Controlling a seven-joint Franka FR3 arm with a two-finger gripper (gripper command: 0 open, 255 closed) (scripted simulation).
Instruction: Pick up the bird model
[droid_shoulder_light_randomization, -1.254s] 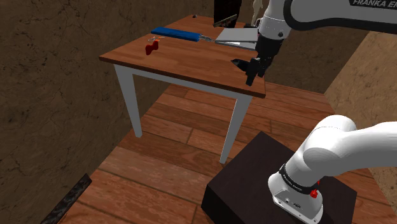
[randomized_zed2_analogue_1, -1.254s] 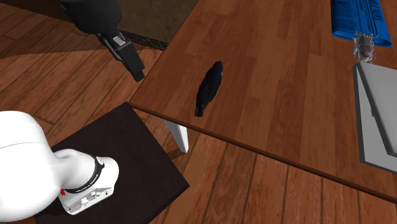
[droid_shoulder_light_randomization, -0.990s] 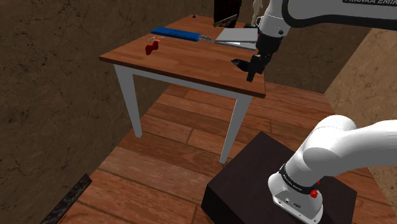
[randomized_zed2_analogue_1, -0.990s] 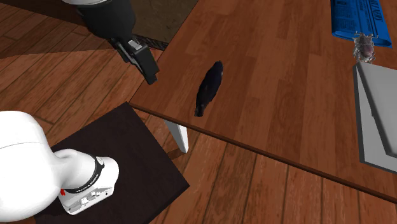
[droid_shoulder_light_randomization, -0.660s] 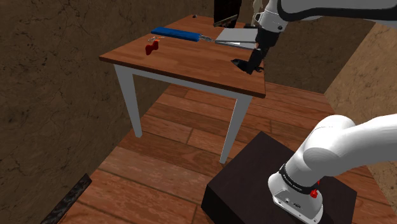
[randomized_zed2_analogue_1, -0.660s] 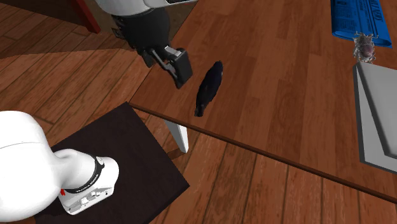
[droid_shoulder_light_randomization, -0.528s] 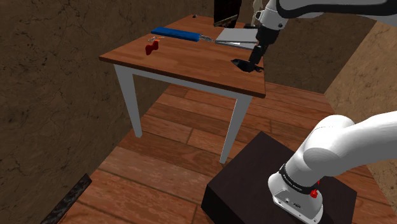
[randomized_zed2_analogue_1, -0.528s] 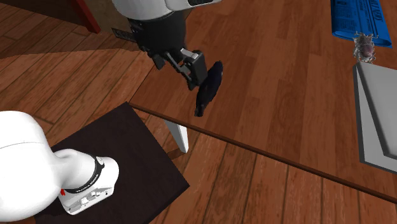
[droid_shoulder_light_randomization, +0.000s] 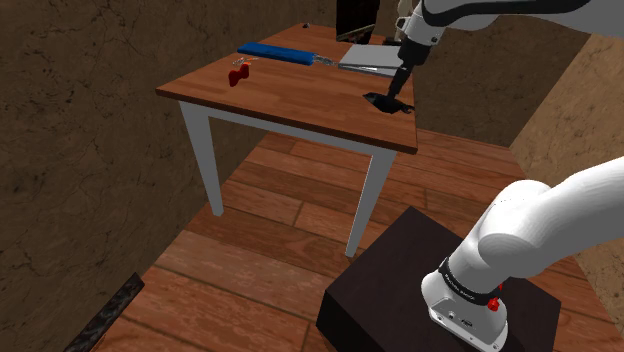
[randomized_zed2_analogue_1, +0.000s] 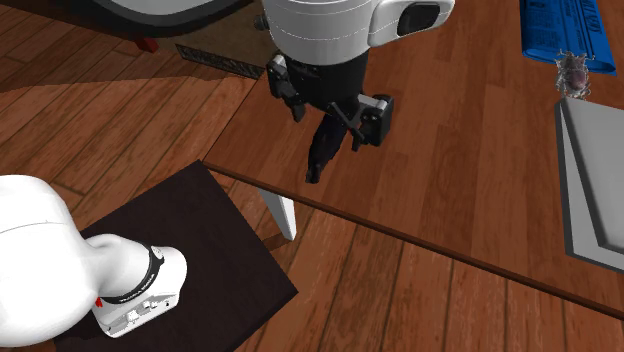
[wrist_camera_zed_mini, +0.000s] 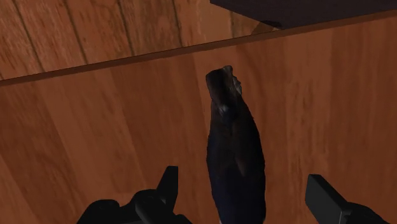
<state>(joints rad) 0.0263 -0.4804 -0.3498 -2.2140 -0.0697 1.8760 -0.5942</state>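
We are at the approach step, jaws spread and empty over the dark bird model (wrist_camera_zed_mini: 234, 153), which lies untouched between them on the tabletop (wrist_camera_zed_mini: 95, 140), so next we should lower and close.

Jaws now over the bird model (wrist_camera_zed_mini: 234, 156), formerly aside.
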